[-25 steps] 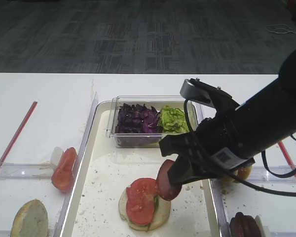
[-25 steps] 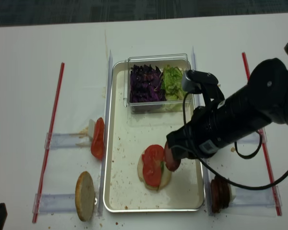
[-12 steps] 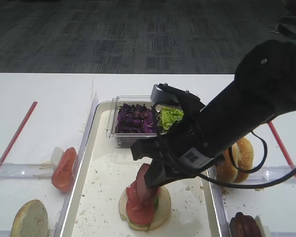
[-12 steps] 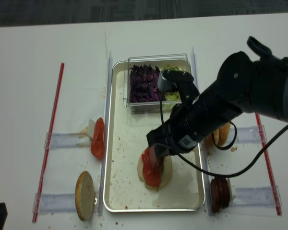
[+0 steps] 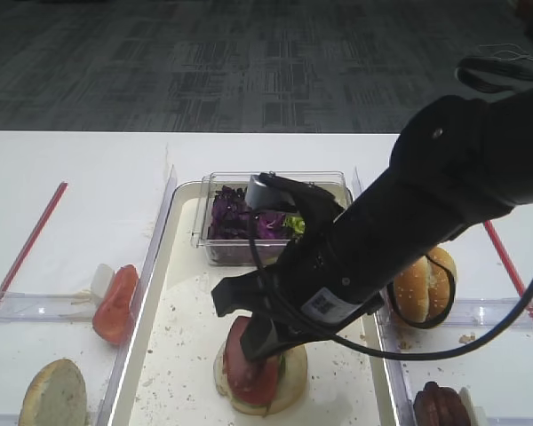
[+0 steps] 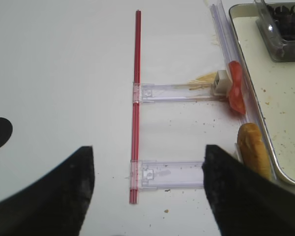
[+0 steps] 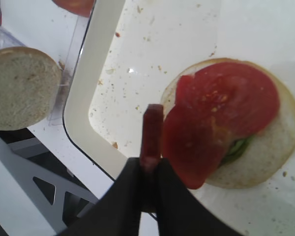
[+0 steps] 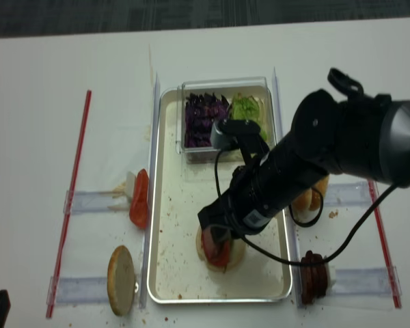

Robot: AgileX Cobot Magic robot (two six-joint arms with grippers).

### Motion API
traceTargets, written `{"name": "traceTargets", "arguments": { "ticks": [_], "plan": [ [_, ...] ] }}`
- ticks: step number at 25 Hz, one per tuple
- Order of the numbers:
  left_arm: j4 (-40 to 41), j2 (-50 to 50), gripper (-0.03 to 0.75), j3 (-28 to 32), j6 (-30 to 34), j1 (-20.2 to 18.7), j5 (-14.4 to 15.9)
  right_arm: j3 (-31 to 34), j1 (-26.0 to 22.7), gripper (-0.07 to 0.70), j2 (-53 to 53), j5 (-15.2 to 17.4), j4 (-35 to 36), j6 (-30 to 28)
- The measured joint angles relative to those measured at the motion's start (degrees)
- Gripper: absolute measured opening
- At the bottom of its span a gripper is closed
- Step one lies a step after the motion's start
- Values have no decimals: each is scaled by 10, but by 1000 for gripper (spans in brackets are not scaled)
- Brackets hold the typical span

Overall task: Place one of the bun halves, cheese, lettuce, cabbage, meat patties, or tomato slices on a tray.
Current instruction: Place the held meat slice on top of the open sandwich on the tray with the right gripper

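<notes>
White table [image 5: 89,169], the biggest surface. On it the cream tray [image 5: 179,266], long axis running away from the robot, floor speckled with crumbs.

At the tray's far end, a clear plastic box [image 8: 191,147]: purple cabbage [image 5: 235,213] in its left part, green lettuce [image 8: 245,109] in its right. The right arm's dark bulk covers part of the box in the first high view.

At the tray's near end, a pale bun half [image 7: 265,157] lies flat, face up. On it, two overlapping tomato slices [image 7: 231,108], with a bit of green showing under their edge.

Right gripper [image 7: 146,169]: jaws pressed together, pinching one meat patty [image 7: 151,130]. The patty is held on edge, nearly vertical, flat faces turned sideways, just above the tomato; whether it touches cannot be told.

Outside the tray, left: a tomato slice [image 5: 115,303] leaning on edge in a clear holder [image 6: 177,92], and a flat-faced bun half [image 5: 53,393] nearer the robot. Right: sesame bun domes [image 5: 422,288] on edge, and a stack of dark patties [image 8: 313,277] in the near holder. Red strip [image 6: 135,103] along the far left, another [image 8: 383,239] at the right.

Left gripper [image 6: 147,196]: two dark fingers spread wide over bare table, holding nothing.
</notes>
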Motion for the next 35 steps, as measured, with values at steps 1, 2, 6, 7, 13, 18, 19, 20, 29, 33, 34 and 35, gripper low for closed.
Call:
{"name": "traceTargets", "arguments": {
  "ticks": [1,2,6,7,13,18,19,20,29,33,34,35],
  "plan": [
    [0,0,473,0,0,0,0,0,0,110,5,-2,1,-1],
    [0,0,473,0,0,0,0,0,1,110,9,-4,1,-1],
    [0,0,473,0,0,0,0,0,1,110,16,-11,1,-2],
    [0,0,473,0,0,0,0,-1,1,110,16,-12,1,-3],
    [0,0,473,0,0,0,0,-2,1,110,16,-17,-3,-3],
    [0,0,473,0,0,0,0,-2,1,141,16,-17,-14,-3],
    [0,0,473,0,0,0,0,-2,1,160,16,-17,-14,-3],
    [0,0,473,0,0,0,0,-2,1,194,16,-17,-14,-3],
    [0,0,473,0,0,0,0,-2,1,528,16,-7,-31,0],
    [-1,0,473,0,0,0,0,-2,1,536,16,-4,-45,7],
    [-1,0,473,0,0,0,0,-2,1,536,16,-4,-45,8],
    [-1,0,473,0,0,0,0,-2,1,538,16,-3,-46,8]
  ]
}}
